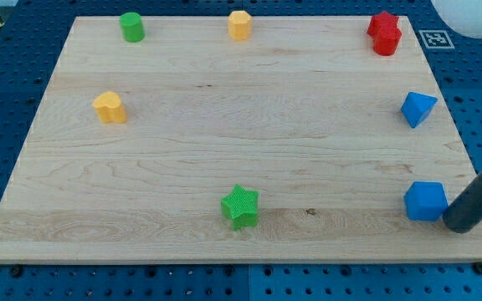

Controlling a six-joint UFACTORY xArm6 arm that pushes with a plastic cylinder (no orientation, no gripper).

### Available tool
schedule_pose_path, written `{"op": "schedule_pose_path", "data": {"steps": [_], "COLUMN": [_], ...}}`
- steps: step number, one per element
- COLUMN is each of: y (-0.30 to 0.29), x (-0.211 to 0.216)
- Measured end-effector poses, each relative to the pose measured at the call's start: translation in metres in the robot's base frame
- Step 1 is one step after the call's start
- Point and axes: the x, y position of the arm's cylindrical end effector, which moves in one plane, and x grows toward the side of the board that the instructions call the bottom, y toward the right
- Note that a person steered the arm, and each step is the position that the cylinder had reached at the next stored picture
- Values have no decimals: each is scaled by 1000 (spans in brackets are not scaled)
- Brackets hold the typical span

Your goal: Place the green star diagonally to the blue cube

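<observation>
Nearest you, the green star (240,206) sits bottom-centre on the board (224,150); my tip (458,224) rests just right of the blue cube (426,201), bottom right. No jaws here, just a bare rod holding nothing. Farther back: blue triangular block (417,109), red blocks (385,33).

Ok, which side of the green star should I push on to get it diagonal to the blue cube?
There is no gripping here, only pushing. Probably set my tip on the green star at its view-left face, slightly low, and push toward the view's right. The blue cube lies far right on about the same row; my tip is now beside it.
</observation>
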Motion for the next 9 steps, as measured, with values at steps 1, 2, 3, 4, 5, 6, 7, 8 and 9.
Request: {"op": "schedule_pose_path", "data": {"steps": [1,2,3,4,5,6,7,8,9], "y": [-1,-16,-33,-56,-88,-119,-153,-226,-299], "x": [-3,-11,-20,-28,-43,-67,-84,-84,-84]}}
